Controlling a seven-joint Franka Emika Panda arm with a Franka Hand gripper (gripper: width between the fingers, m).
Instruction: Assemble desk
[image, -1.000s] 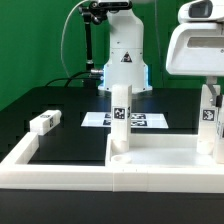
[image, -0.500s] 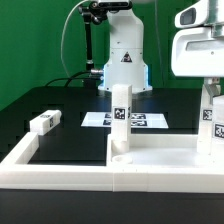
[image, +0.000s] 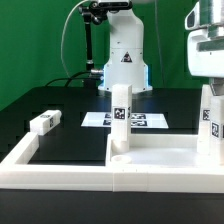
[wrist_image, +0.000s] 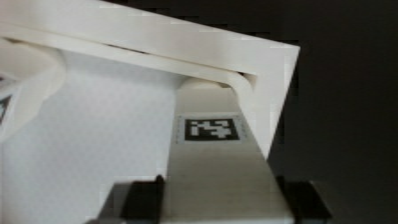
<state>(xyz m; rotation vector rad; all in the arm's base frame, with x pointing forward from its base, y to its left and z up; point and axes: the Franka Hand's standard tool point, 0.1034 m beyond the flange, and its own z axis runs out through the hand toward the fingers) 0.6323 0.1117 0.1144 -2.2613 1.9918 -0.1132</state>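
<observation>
End effector (wrist_image: 217, 203) closed on held leg (wrist_image: 217, 150); fingers (wrist_image: 135, 200) barely in wrist view. In ext. view its body is cut off by frame, grip not visible. Held leg upright at tabletop panel (image: 160, 160) corner, ext. view's right. Vs 0.5 s ago: housing shifted right. Only ext. view shows middle leg (image: 121, 112) on panel, loose leg (image: 44, 122) on table (image: 70, 140), marker board (image: 150, 121).

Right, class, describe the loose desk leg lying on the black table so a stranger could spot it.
Find the black table inside its white rim. On the exterior view's left, apart from the tabletop panel, a white leg lies on its side. Unlike the upright legs at the panel, it lies flat and alone.
</observation>
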